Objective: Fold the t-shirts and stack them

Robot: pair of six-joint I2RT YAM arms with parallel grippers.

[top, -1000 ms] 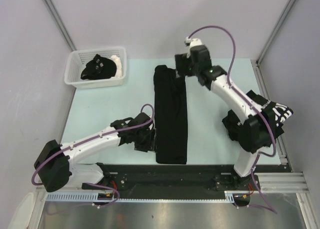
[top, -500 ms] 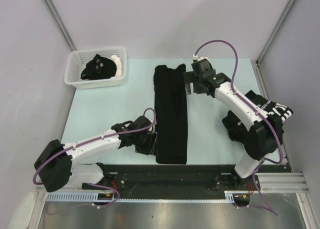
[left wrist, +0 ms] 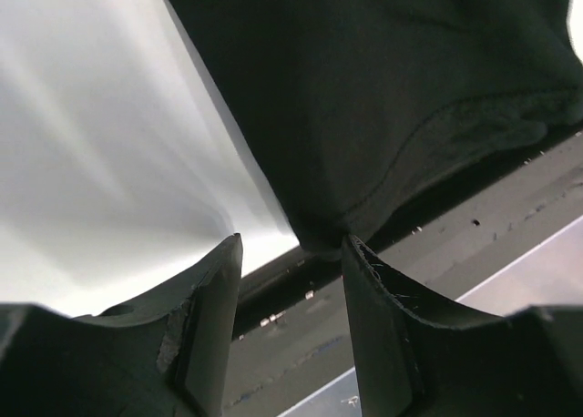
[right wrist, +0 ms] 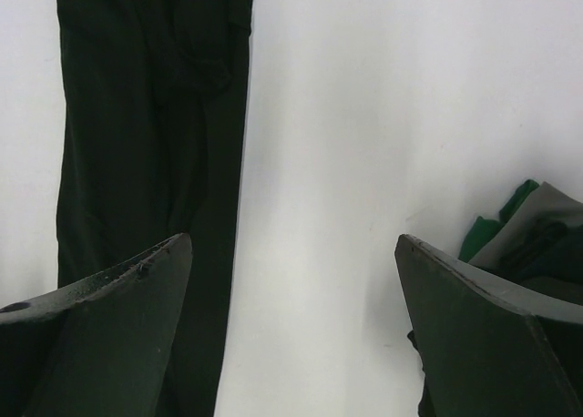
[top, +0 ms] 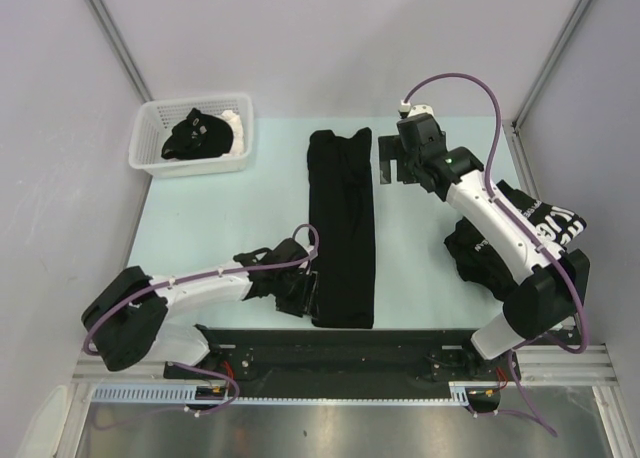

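One black t-shirt [top: 342,228] lies folded into a long narrow strip down the middle of the table. My left gripper [top: 307,296] sits low at the strip's near left corner. In the left wrist view the jaws of the left gripper [left wrist: 291,242] stand partly open, and the shirt's hem corner [left wrist: 321,237] lies just beyond the tips, against the right fingertip [left wrist: 357,253]. My right gripper [top: 384,170] hovers wide open to the right of the strip's far end. Only bare table shows between the fingers of the right gripper [right wrist: 291,242], with the strip [right wrist: 146,116] at its left. More black t-shirts [top: 515,233] lie heaped at the right, one with white lettering [top: 562,224].
A white slotted basket [top: 150,158] at the far left corner holds a crumpled black garment [top: 195,135]. A black rail [top: 340,348] runs along the table's near edge, just past the strip's end. The heap [right wrist: 537,230] lies close to my right arm's base.
My right gripper has drawn away from the strip's far end toward the right, still open. My left gripper has slid nearer the strip's near corner, its jaws a touch narrower.
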